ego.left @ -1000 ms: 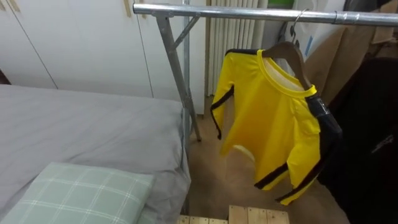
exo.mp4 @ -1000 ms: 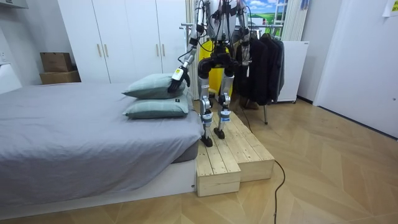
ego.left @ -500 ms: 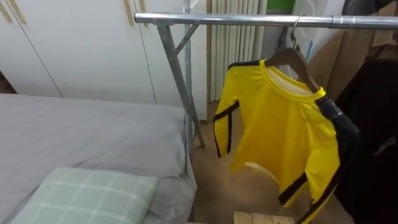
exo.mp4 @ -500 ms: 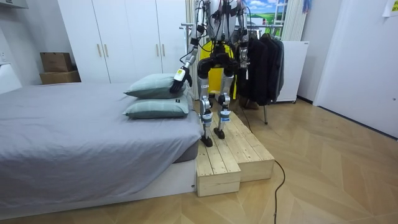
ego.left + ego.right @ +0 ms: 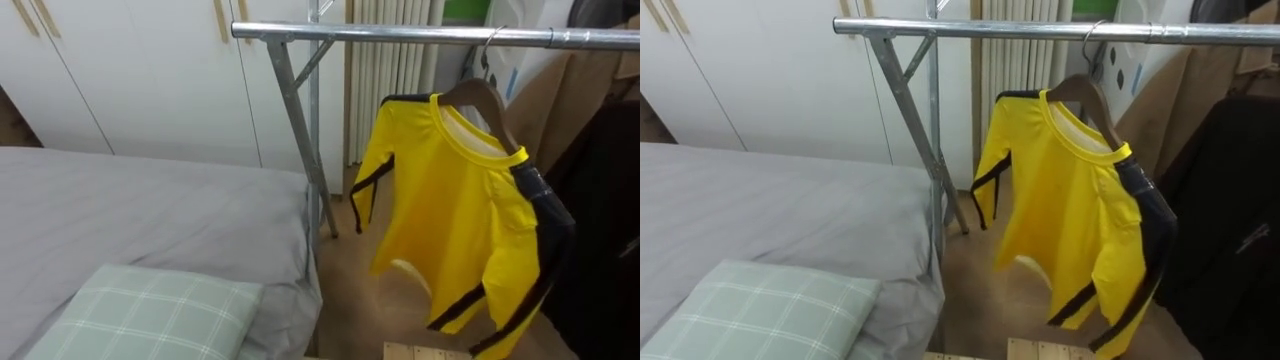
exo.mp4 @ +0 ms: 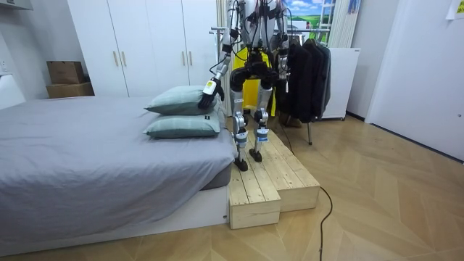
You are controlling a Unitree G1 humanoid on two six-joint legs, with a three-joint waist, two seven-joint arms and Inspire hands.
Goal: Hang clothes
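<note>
The yellow shirt (image 5: 450, 200) on its wooden hanger (image 5: 478, 90) is seen hung from the metal rail (image 5: 400, 36), upper right, unchanged; only the camera has shifted. Hanging is judged done. The left hand (image 6: 206, 98), upper centre of the room view, is open.

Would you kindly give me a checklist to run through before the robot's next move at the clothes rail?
1. Yellow shirt sits on the wooden hanger: ok.
2. Hanger is hooked over the rail: ok.
3. Shirt hangs apart from the dark clothes: cannot tell.
4. Left hand, out over the pillows, is empty: ok.
5. Robot stands on the wooden platform by the bed: ok.
</note>
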